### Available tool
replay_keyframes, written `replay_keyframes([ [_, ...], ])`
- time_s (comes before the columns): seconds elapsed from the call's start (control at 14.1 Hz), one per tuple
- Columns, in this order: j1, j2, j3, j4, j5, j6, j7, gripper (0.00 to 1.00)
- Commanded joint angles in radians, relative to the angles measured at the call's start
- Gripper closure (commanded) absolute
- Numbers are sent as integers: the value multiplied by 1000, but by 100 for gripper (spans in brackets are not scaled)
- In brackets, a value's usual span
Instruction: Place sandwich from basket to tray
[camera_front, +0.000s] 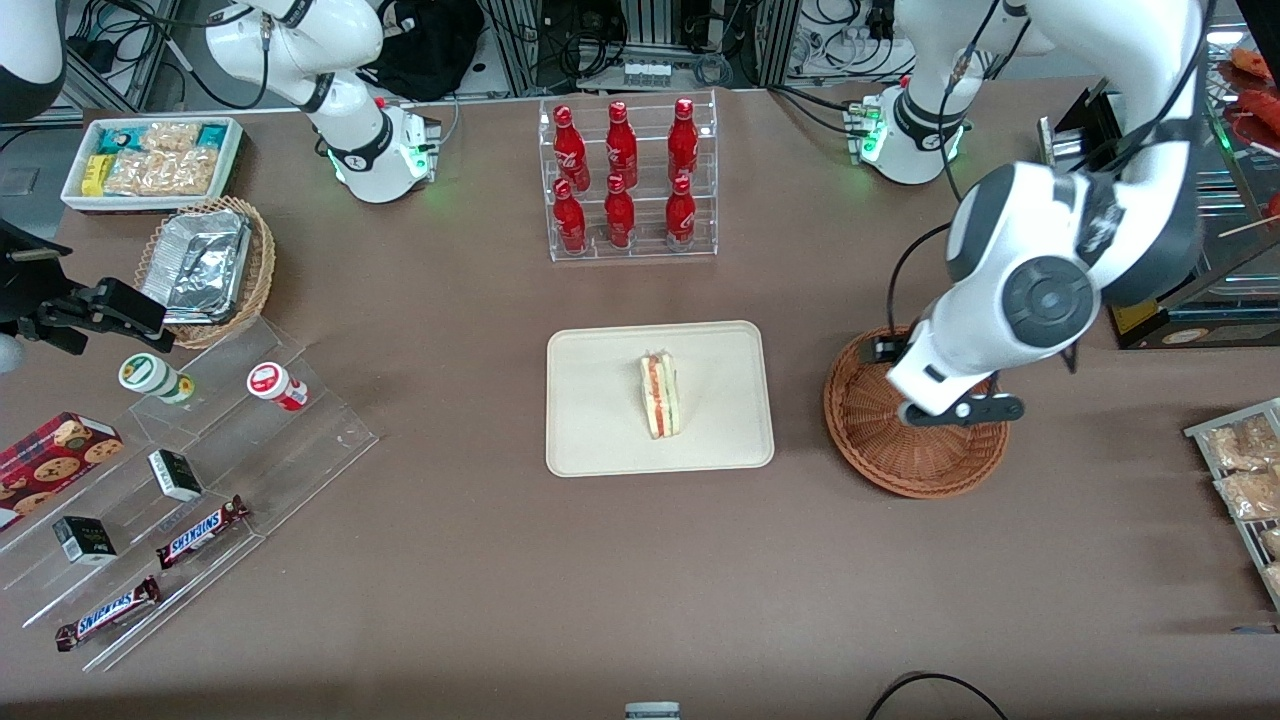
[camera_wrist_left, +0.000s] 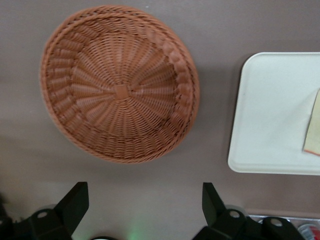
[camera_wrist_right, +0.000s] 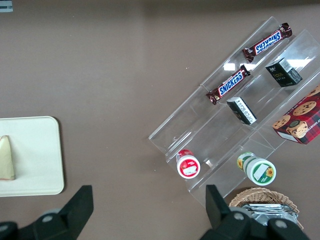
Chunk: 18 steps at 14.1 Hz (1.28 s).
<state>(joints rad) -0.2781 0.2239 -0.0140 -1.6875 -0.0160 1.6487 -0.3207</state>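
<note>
One sandwich (camera_front: 660, 396) is all I am seeing on the cream tray (camera_front: 600, 440), standing on its crust side near the tray's middle with the red and green filling stripes facing up toward my front camera. The tray itself is sitting near the middle of the brown table (camera_front: 480, 560), nearer to the front camera than the clear rack of red soda bottles (camera_front: 625, 180).

I am watching the left gripper (camera_wrist_left: 145, 202) hanging above the round reddish-brown wicker basket (camera_front: 870, 440), which is lying just beside the tray toward the working arm's end of the table, not touching it. Its two black fingers (camera_wrist_left: 72, 202) are standing wide apart with nothing between them. Through the wrist camera I am looking straight down into the basket (camera_wrist_left: 120, 85), and its woven bottom is showing bare; a corner of the tray (camera_wrist_left: 270, 110) and a sliver of the sandwich (camera_wrist_left: 314, 125) are showing beside it.

Toward the parked arm's end I am seeing a clear stepped display (camera_front: 200, 480) carrying two Snickers bars (camera_front: 200, 532), small dark boxes and two lidded cups, plus a lighter wicker basket of foil containers (camera_front: 205, 265) and a white bin of snack packets (camera_front: 155, 160) near the table's corner.
</note>
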Motion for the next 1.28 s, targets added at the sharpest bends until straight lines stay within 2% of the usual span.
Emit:
replay_keyframes([
  [0.0, 112, -86, -99, -57, 14, -24, 29, 0],
  [0.14, 183, -113, -149, -61, 14, -38, 66, 0],
  [0.35, 249, -201, -155, -112, 14, -72, 214, 0],
  [0.64, 352, -274, -182, -103, 11, -137, 284, 0],
  [1.21, 384, -311, -172, 28, 33, -279, 298, 0],
])
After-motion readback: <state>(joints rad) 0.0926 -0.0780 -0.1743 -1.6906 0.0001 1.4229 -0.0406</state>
